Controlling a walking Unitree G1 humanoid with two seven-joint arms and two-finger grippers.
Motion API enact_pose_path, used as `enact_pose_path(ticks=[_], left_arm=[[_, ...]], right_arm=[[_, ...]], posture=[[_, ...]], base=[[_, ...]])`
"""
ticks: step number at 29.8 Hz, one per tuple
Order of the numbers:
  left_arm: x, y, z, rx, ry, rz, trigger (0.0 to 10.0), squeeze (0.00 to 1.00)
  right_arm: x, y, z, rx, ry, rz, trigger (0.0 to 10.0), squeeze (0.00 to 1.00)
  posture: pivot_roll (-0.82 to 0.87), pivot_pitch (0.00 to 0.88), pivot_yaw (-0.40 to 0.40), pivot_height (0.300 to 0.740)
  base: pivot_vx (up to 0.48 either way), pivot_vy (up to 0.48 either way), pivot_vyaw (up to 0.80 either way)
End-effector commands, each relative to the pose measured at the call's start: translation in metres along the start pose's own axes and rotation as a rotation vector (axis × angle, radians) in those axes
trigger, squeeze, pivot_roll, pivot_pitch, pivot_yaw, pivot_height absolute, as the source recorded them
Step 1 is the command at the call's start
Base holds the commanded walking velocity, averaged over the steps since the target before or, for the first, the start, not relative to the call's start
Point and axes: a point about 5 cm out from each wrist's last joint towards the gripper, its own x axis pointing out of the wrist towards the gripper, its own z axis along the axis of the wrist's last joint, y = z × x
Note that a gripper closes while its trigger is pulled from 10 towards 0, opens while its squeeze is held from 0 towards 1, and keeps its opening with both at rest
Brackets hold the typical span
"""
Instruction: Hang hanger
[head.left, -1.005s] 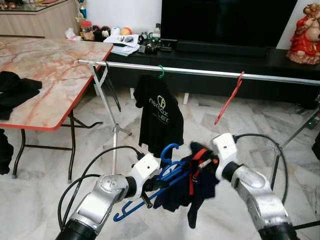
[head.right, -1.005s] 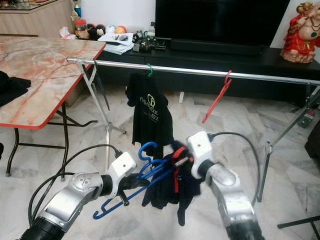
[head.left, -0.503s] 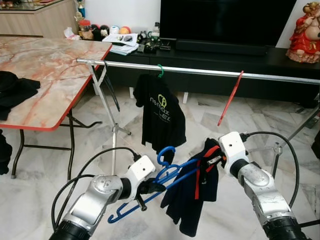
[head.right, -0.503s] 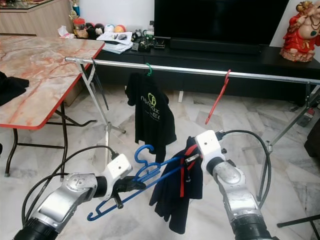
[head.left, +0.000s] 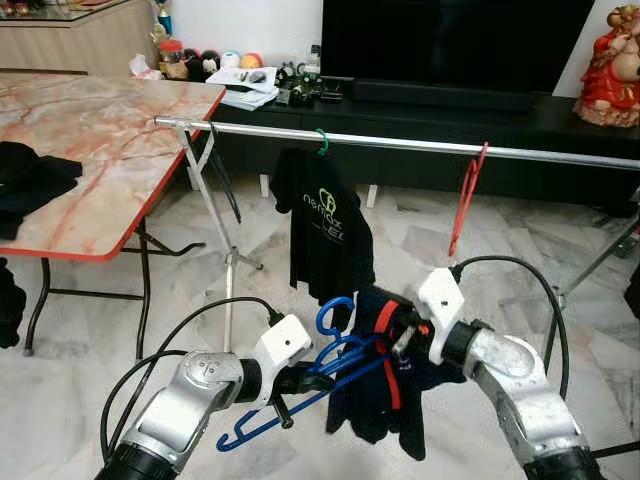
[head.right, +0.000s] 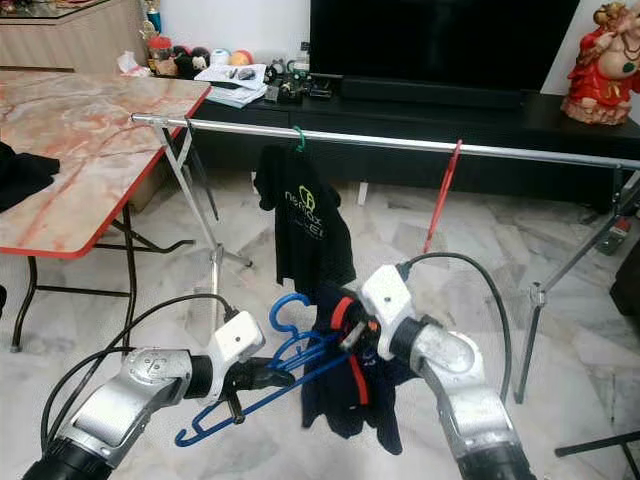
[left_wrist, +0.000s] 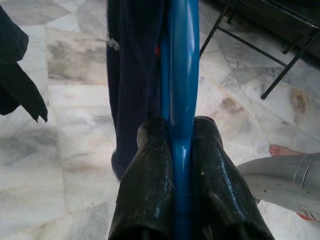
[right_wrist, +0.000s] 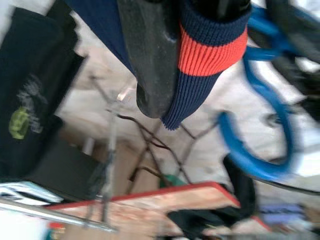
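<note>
Two grippers share the load at 6 o'clock below the rail (head.left: 400, 143): left gripper (head.left: 298, 380) fingers pinch the blue hanger (head.left: 330, 365), right gripper (head.left: 402, 330) fingers clamp the navy garment (head.left: 385, 400) collar, so dressing and hanging remain undone.

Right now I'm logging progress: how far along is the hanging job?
Done: a black T-shirt and an empty red hanger hang on the rail. In hand: the left claw grips the blue hanger; the right claw holds the dark garment at its red-striped collar. Left: dress the hanger and hook it on the rail.
</note>
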Motion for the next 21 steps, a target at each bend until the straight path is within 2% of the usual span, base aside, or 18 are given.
enact_pose_path(ticks=[1, 3, 6, 7, 8, 9, 13, 21], left_arm=[[0.004, 0.000, 0.007, 0.017, -0.030, 0.004, 10.0, 0.00], [0.005, 0.001, 0.008, 0.017, -0.033, 0.014, 10.0, 0.00], [0.006, 0.002, 0.009, 0.016, -0.039, 0.028, 10.0, 0.00], [0.004, 0.003, 0.007, 0.017, -0.032, 0.030, 10.0, 0.00], [0.004, 0.003, 0.007, 0.017, -0.032, 0.030, 10.0, 0.00], [0.002, 0.004, 0.005, 0.021, -0.020, 0.035, 10.0, 0.00], [-0.002, 0.006, 0.001, 0.022, -0.006, 0.045, 10.0, 0.00], [-0.004, 0.002, 0.000, 0.017, -0.005, -0.009, 10.0, 0.00]], right_arm=[[0.002, 0.014, 0.013, 0.005, -0.063, 0.118, 10.0, 0.00], [0.001, 0.015, 0.013, -0.003, -0.057, 0.118, 10.0, 0.00], [0.000, -0.002, 0.002, -0.034, 0.017, -0.030, 10.0, 0.00], [-0.005, -0.025, -0.012, -0.071, 0.135, -0.223, 10.0, 0.00], [-0.005, -0.025, -0.012, -0.071, 0.135, -0.223, 10.0, 0.00], [-0.011, -0.041, -0.021, -0.071, 0.214, -0.358, 10.0, 0.00], [-0.015, -0.048, -0.020, -0.060, 0.216, -0.430, 10.0, 0.00], [-0.005, -0.043, -0.015, -0.097, 0.171, -0.383, 10.0, 0.00]], posture=[[0.04, 0.073, -0.034, 0.740], [0.04, 0.073, -0.033, 0.740], [0.04, 0.073, -0.033, 0.740], [0.04, 0.072, -0.033, 0.740], [0.04, 0.072, -0.033, 0.740], [0.04, 0.072, -0.034, 0.740], [0.05, 0.072, -0.035, 0.740], [0.05, 0.070, -0.036, 0.740]], base=[[0.000, 0.000, 0.00], [0.000, 0.000, 0.00], [0.000, 0.000, 0.00], [0.000, 0.000, 0.00], [0.000, 0.000, 0.00], [0.000, 0.000, 0.00], [0.000, 0.000, 0.00], [0.000, 0.000, 0.00]])
